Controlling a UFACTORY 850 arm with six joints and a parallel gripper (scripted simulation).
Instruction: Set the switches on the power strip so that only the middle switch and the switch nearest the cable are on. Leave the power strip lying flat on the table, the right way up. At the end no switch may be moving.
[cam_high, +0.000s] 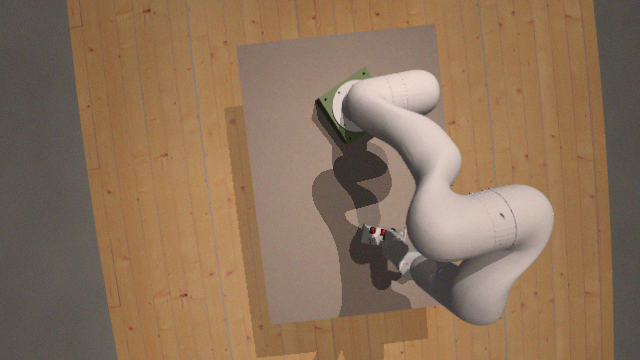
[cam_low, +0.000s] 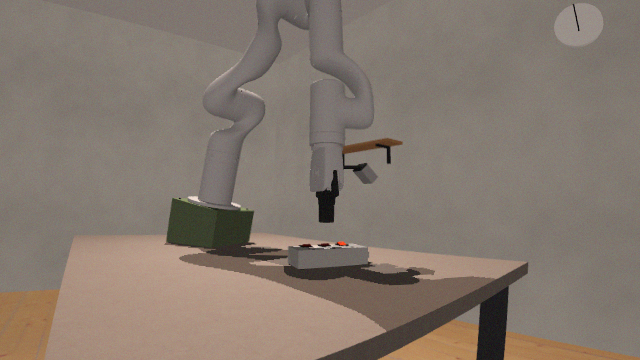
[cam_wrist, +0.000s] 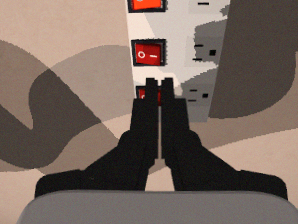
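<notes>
The grey power strip (cam_low: 327, 255) lies flat on the table, right way up, with three red rocker switches on top. It also shows in the top view (cam_high: 377, 234), partly under the arm. In the wrist view the strip (cam_wrist: 180, 36) runs away from me. The near switch (cam_wrist: 143, 92) is mostly hidden behind my fingertips. My gripper (cam_low: 326, 216) is shut and empty. It hangs a short way above the strip, fingers pointing down, and it also shows in the wrist view (cam_wrist: 158, 86).
The arm's green base block (cam_low: 209, 226) stands on the table behind the strip. The table's right edge (cam_low: 500, 280) lies beyond the strip. A small wall shelf (cam_low: 372, 146) hangs behind the gripper.
</notes>
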